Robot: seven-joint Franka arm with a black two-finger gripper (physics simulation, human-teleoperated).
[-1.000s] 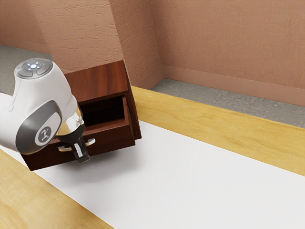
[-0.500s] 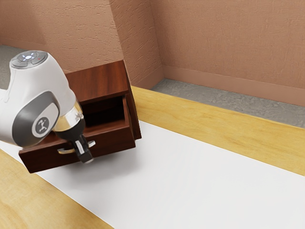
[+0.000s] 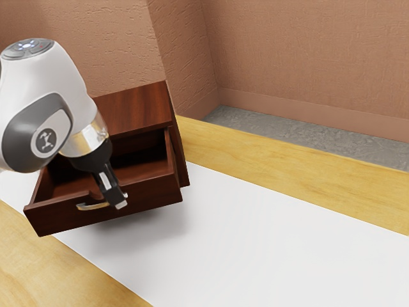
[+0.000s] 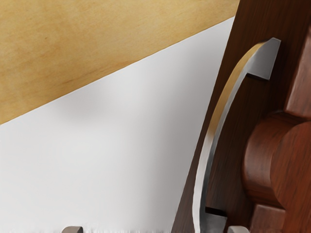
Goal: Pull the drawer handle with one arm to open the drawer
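Arm (image 3: 45, 109): big, white and grey, coming in from the exterior view's left.
Gripper (image 3: 115, 197): black, pointing down, right at the drawer's front.
Handle (image 3: 89, 206): a thin shiny bar, and the gripper's tip is against its end on the exterior view's right.
Drawer (image 3: 144, 188): dark brown wood, sticking well out, with its inside showing.
Cabinet (image 3: 134, 109): the same brown wood, standing on the white mat (image 3: 255, 243).
Table (image 3: 287, 166): light yellow wood under the mat.
Wall (image 3: 294, 51): rough and pinkish brown.
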